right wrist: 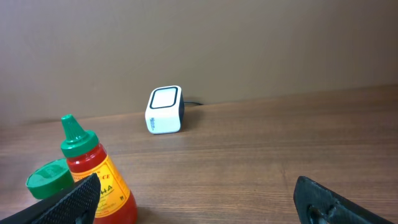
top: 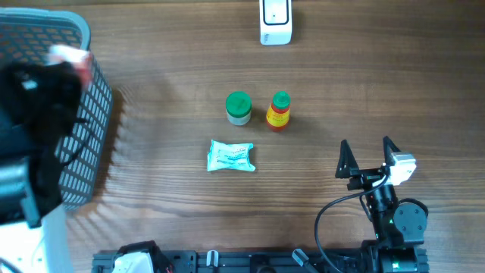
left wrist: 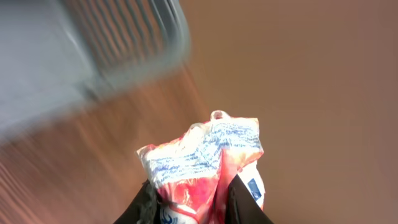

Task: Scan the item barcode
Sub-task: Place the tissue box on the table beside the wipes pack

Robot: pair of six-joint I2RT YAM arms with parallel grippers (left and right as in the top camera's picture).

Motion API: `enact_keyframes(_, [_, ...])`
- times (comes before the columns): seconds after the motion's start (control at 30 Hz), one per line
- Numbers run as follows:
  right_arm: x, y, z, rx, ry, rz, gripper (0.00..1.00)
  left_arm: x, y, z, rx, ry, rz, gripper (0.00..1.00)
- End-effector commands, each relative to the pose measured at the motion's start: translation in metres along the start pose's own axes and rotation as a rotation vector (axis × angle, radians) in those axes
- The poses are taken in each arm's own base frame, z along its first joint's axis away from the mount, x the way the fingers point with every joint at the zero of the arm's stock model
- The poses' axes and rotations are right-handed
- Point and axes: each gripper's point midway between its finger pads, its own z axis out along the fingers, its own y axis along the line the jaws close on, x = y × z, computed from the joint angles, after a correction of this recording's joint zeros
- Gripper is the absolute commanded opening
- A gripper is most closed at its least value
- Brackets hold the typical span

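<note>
A: What has the left gripper (left wrist: pixel 191 202) got?
B: Its jaws are pinched nearly together on a crinkled red-and-white packet (left wrist: pixel 205 155) with blue print. The dark fingers (left wrist: pixel 144 204) press it from both sides, and the packet's upper part stands free above them.
A: Where is that over the table?
B: At the far left, above the grey mesh basket (top: pixel 95 114). From overhead, the packet is only a pale pink-white smear beside the arm.
A: And the right gripper (top: pixel 366 144)?
B: Its jaws are spread wide and hold nothing. It sits low over the wooden table (top: pixel 394 68) at the right front.
A: What else is around?
B: The white barcode scanner (top: pixel 275 23) stands at the far edge, well apart from the held packet. At mid-table a green-lidded jar (top: pixel 239 108) and a red sauce bottle (top: pixel 279 111) with a green cap stand just beside each other. A pale blue-green sachet (top: pixel 231 156) lies nearer the front. All three are right of the basket.
A: Anything hard to make out?
B: The left wrist view is blurred, so the basket is a grey streak and the packet's print cannot be read. The packet's lower end is cut off by the frame. In the right wrist view the sauce bottle is cropped at the bottom, and only the jar's lid peeks out beside it.
</note>
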Motion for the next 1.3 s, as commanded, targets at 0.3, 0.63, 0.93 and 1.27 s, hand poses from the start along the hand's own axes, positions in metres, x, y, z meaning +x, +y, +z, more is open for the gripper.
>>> enact_keyframes(0.3, [-0.001, -0.001, 0.000, 0.007, -0.007, -0.013, 1.00, 0.245, 0.041, 0.079, -0.267, 0.472, 0.373, 0.12])
enact_keyframes(0.63, [-0.001, -0.001, 0.000, 0.007, -0.006, -0.013, 1.00, 0.393, 0.072, 0.106, -0.269, 0.630, 0.546, 0.18])
enact_keyframes(0.93, [-0.001, -0.001, 0.000, 0.007, -0.006, -0.013, 1.00, 0.434, 0.085, 0.107, -0.259, 0.639, 0.641, 0.43])
enact_keyframes(1.27, [-0.001, -0.001, 0.000, 0.007, -0.006, -0.013, 1.00, 0.382, 0.024, 0.104, -0.102, 0.565, 0.694, 0.97])
